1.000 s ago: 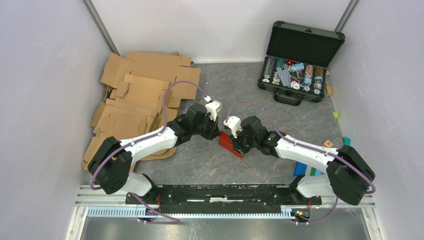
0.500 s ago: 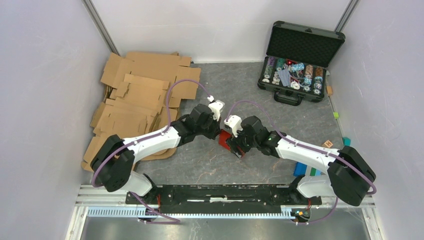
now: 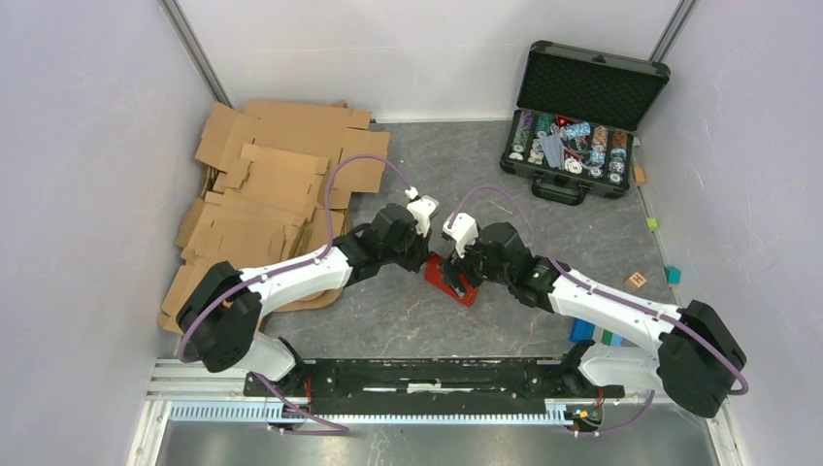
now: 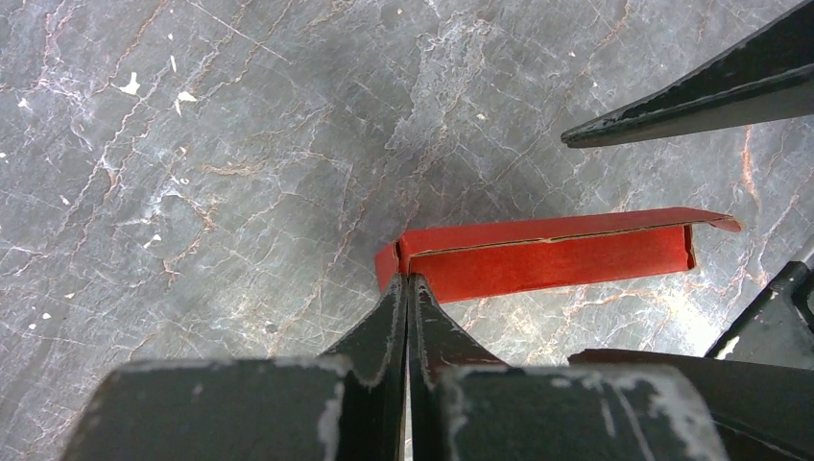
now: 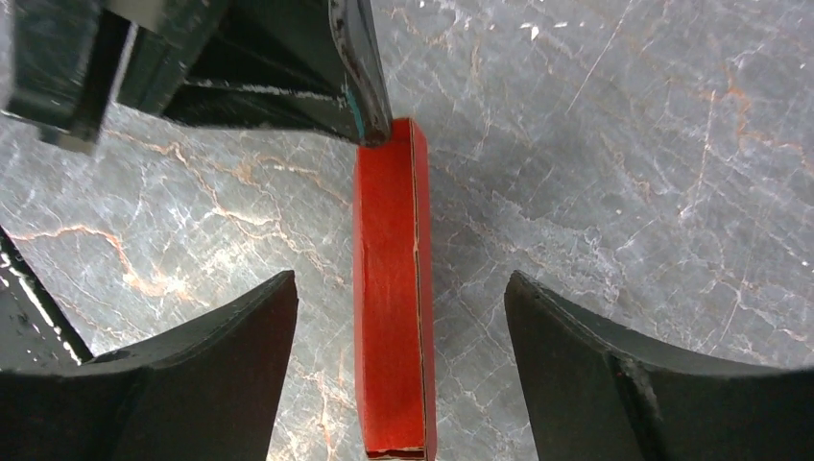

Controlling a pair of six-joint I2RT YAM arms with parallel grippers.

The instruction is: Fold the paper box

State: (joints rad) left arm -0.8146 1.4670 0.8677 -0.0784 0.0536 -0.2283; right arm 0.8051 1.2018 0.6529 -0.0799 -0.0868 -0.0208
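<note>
Grey marbled desk [image 3: 388,325] carries the red paper box [image 5: 392,288] at its centre, between both arms. Left gripper [image 4: 408,280] is fully closed, its tips pinching the end corner of the box. Right gripper [image 5: 398,279] is spread wide, one finger on each side of the box, touching nothing. Brown cardboard sheets [image 3: 272,194] lie far left.

I see brown cardboard sheets [image 3: 272,194] piled along the table's [image 3: 437,155] left edge, an open black poker-chip case [image 3: 582,121] in its far-right corner, and small blocks [image 3: 637,281] by the right edge.
</note>
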